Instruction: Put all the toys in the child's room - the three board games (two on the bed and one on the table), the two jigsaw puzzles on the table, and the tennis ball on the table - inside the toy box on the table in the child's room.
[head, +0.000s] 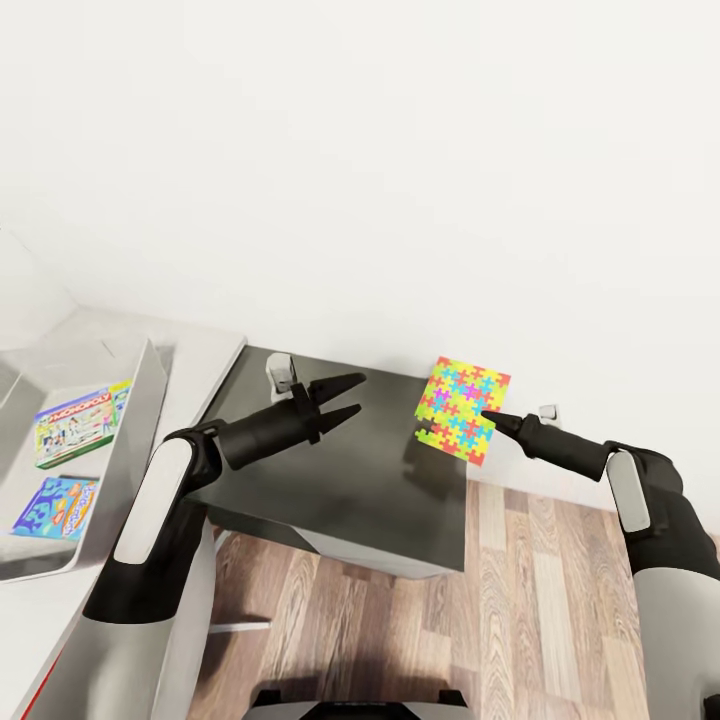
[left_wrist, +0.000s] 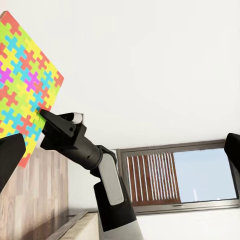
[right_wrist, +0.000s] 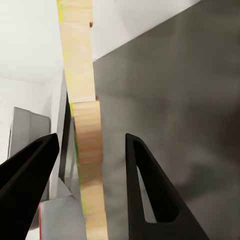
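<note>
A jigsaw puzzle of yellow, green, blue and red pieces hangs upright in the air over the dark grey desk panel. My right gripper is shut on its right edge. The right wrist view has the puzzle edge-on between the two black fingers. In the left wrist view its coloured face is pinched by the right gripper. My left gripper is open and empty, left of the puzzle. The light grey toy box stands on the pale table at far left, holding two board games.
A second, blue board game lies in the box below the Monopoly one. Wood-plank floor runs under both arms. A white wall is close behind. A window with blinds is in the left wrist view.
</note>
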